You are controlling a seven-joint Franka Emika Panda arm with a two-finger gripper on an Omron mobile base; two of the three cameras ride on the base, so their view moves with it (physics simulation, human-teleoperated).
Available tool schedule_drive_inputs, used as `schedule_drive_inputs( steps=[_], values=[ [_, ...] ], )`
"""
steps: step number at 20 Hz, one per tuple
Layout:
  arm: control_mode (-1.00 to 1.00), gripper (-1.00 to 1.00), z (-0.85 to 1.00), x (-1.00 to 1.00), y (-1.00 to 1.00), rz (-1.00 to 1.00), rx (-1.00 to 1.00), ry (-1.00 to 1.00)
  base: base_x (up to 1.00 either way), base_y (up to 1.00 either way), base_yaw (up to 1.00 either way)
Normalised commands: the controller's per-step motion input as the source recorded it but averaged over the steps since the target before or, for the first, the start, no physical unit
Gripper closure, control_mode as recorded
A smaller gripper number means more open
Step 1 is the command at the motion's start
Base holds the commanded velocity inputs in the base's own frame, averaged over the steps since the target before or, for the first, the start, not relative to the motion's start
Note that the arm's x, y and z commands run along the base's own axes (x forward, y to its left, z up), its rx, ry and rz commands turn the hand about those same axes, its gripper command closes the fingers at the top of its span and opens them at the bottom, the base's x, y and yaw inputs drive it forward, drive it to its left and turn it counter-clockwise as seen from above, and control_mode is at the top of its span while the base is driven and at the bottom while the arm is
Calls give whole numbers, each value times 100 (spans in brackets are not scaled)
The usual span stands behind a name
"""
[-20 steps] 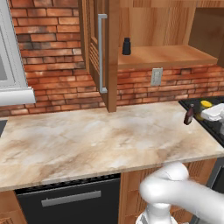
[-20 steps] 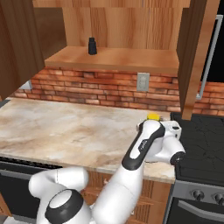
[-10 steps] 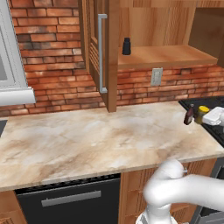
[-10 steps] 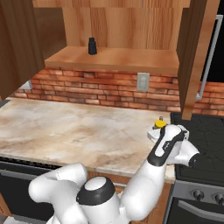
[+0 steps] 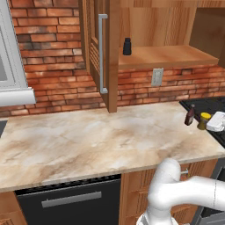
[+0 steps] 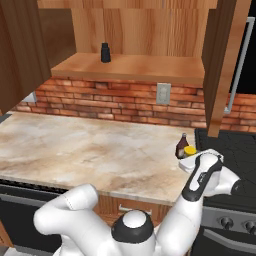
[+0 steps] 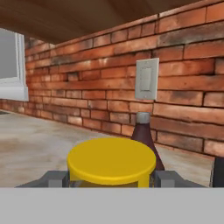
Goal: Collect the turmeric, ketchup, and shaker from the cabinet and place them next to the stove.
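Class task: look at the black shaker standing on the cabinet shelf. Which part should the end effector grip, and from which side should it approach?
Grip the shaker around its wider lower body, coming in level from the open front of the cabinet. It stands upright and alone near the shelf's left end, with the open door close on its left, so a front approach probably keeps clear of wood. The narrower top offers less to clamp.

I'm seeing even, bright, flat rendered light in all three views, with no glare. The bench [image 5: 88, 140] is showing only soft mottling and no hard shadows. The cabinet [image 6: 130, 67] interior is sitting slightly dimmer under its shelf. In the hand view, the turmeric [image 7: 111, 162] cap is looking soft-edged and pixelated up close, and the brick wall [image 7: 87, 87] is blurring mildly.
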Motion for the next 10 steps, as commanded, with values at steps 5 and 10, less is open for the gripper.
schedule_drive_inputs(
  steps=[5,10],
  values=[
    [-100,100,-32,32,0,0,-11,0,0,0,0],
    [-100,100,-33,41,0,0,-10,0,0,0,0]
  ],
)
